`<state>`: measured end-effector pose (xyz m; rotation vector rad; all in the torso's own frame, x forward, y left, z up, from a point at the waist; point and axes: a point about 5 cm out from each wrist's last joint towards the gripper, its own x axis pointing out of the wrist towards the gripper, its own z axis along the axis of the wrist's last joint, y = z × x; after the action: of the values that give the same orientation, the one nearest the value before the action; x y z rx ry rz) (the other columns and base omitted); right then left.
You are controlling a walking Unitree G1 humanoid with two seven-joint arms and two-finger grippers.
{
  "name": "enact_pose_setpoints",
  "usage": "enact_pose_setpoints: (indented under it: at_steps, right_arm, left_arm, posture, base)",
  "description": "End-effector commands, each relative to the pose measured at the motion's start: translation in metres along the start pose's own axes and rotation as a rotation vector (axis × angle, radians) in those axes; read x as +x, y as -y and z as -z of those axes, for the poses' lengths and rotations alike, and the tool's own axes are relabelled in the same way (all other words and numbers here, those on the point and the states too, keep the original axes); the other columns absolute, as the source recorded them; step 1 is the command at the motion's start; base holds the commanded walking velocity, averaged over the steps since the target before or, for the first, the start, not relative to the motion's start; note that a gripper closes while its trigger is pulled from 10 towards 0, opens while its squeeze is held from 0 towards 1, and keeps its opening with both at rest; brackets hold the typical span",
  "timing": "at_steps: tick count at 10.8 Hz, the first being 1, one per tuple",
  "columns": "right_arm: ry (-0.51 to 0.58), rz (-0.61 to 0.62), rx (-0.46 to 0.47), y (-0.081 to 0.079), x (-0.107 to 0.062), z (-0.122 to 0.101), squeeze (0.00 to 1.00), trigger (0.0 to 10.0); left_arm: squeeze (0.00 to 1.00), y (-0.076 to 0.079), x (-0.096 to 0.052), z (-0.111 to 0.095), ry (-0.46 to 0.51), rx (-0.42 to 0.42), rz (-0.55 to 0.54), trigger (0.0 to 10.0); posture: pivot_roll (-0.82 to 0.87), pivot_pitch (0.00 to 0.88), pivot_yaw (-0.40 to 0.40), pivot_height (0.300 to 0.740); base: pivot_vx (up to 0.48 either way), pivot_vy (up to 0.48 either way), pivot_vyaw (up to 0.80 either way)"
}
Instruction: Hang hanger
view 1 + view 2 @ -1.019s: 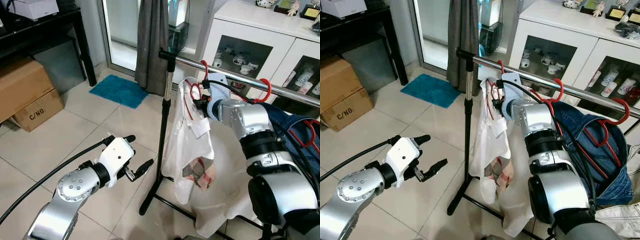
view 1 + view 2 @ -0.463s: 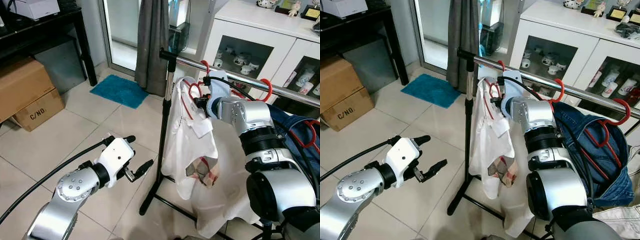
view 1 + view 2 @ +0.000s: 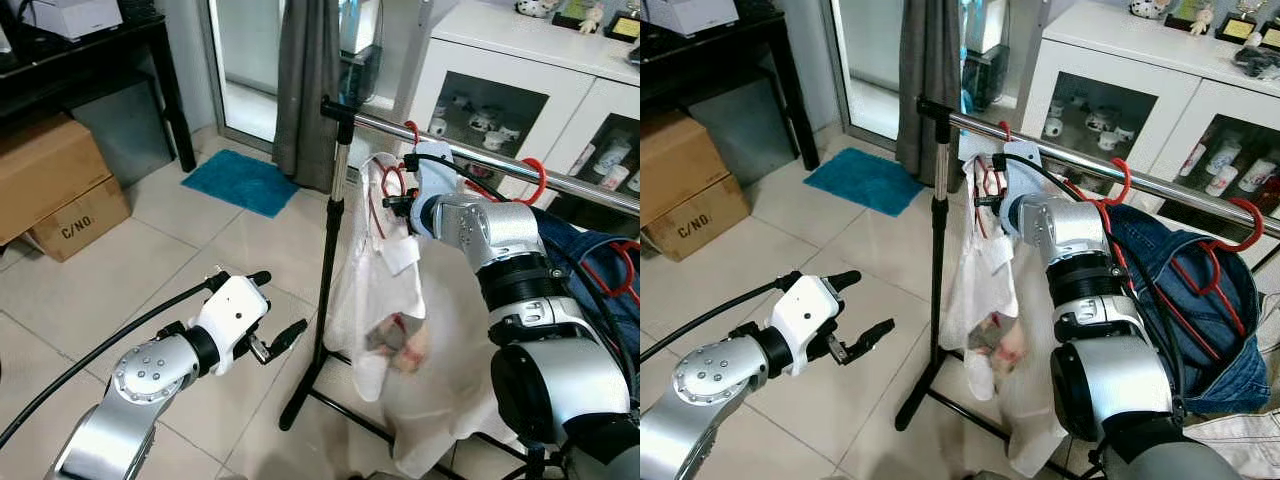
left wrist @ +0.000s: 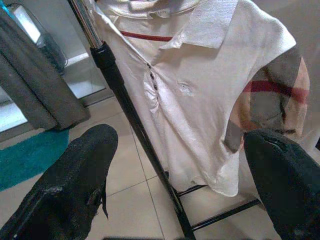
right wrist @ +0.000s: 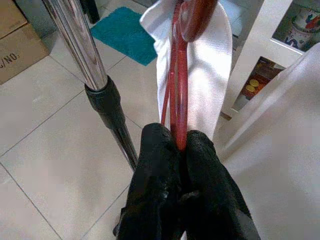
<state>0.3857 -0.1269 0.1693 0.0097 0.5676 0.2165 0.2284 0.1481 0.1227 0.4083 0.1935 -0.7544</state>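
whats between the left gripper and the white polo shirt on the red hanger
The rack's black upright pole stands between the open left gripper and the white polo shirt; otherwise just bare tiled floor. The left eye and left wrist views both show it.

Hangers (image 3: 532, 178) on chrome rail (image 3: 560, 177)

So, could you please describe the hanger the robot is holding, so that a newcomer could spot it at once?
Find the chrome clothes rail in front of the white cabinet. At its post end the right gripper pinches a red hanger carrying a white polo shirt. Another red hanger further along holds denim.
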Motion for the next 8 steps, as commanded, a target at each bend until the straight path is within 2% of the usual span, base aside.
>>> enact_pose_setpoints:
  at_steps: [1,4,5,6,7,8]
  right_arm:
    - [0.007,-0.005,0.014,0.000,-0.002,-0.005,0.00,0.0]
    - [0.037,0.004,0.020,0.000,-0.003,-0.007,0.00,0.0]
    - [0.069,0.009,-0.004,0.001,-0.005,-0.008,0.00,0.0]
    - [0.077,0.000,0.002,0.001,-0.008,-0.008,0.00,0.0]
    - [0.100,-0.015,0.008,0.000,-0.011,-0.009,0.00,0.0]
    - [0.183,-0.030,-0.034,-0.002,-0.015,-0.009,0.00,0.0]
  left_arm:
    - [0.88,0.000,0.001,-0.004,0.021,-0.003,-0.002,10.0]
    - [0.88,-0.003,0.000,-0.016,0.110,-0.057,-0.020,10.0]
    - [0.88,-0.001,0.001,-0.020,0.145,-0.082,-0.010,10.0]
    - [0.88,0.001,0.001,-0.033,0.233,-0.128,-0.008,10.0]
    - [0.87,0.000,0.000,-0.035,0.264,-0.150,-0.018,10.0]
    - [0.88,-0.003,-0.002,-0.032,0.255,-0.156,-0.066,10.0]
  posture:
    - [0.06,0.000,-0.074,0.740]
    - [0.06,0.000,-0.074,0.740]
    - [0.06,0.000,-0.072,0.740]
    - [0.06,0.000,-0.072,0.740]
    - [0.06,0.000,-0.074,0.740]
    - [0.05,0.000,-0.078,0.740]
  base:
    - [0.000,0.000,0.00]
    - [0.000,0.000,0.00]
    - [0.000,0.000,0.00]
    - [0.000,0.000,0.00]
    - [0.000,0.000,0.00]
    - [0.000,0.000,0.00]
